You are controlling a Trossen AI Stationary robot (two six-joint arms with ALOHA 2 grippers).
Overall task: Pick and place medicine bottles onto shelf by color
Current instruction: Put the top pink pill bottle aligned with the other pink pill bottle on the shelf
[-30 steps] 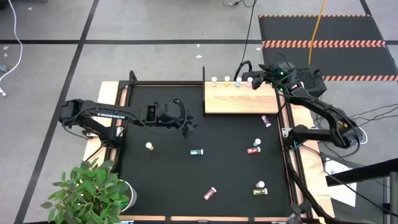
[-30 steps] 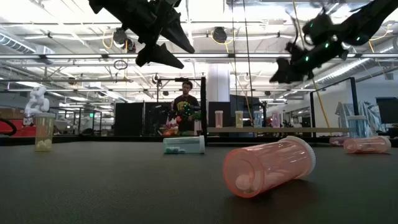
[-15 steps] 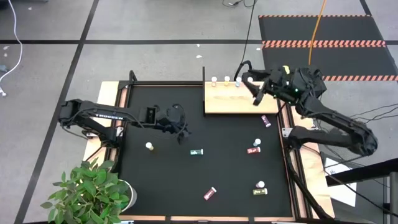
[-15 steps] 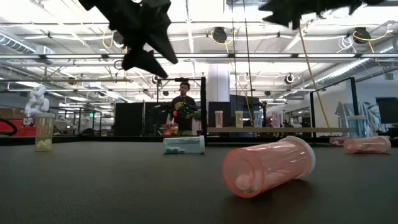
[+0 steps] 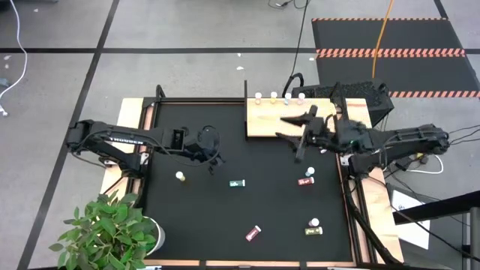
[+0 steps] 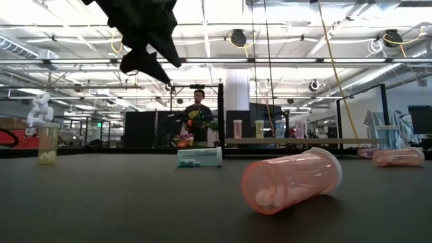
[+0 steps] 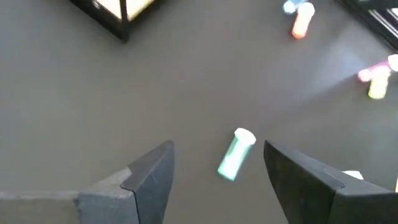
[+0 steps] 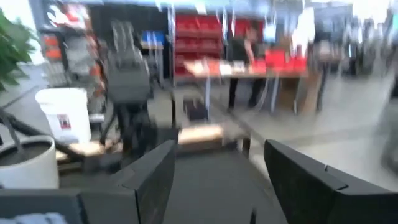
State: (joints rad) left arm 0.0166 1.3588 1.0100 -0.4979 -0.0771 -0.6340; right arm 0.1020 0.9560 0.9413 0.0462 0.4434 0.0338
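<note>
A teal medicine bottle (image 7: 236,154) lies on its side on the black mat (image 5: 262,206). My left gripper (image 7: 217,148) hangs open above it, slanting down, its fingers either side of the bottle and well clear of it. This gripper (image 5: 216,159) is left of the mat's middle. My right gripper (image 5: 280,127) is open and empty, held level and high over the near edge of the wooden shelf (image 5: 266,124), pointing toward the table's left. Several bottles (image 5: 274,96) stand along the shelf's far edge.
More bottles are on the mat: a yellowish one (image 5: 180,176) upright, a red one (image 5: 306,180), a pink one (image 5: 253,233) on its side, a yellow-green one (image 5: 313,231). A potted plant (image 5: 112,232) stands at the near left corner. A person (image 6: 200,111) stands beyond the table.
My right gripper has swung from the shelf's far right corner toward the table's near and left side, rising and turning to point level across the shelf's near edge. My left gripper has tipped further down over the teal bottle.
</note>
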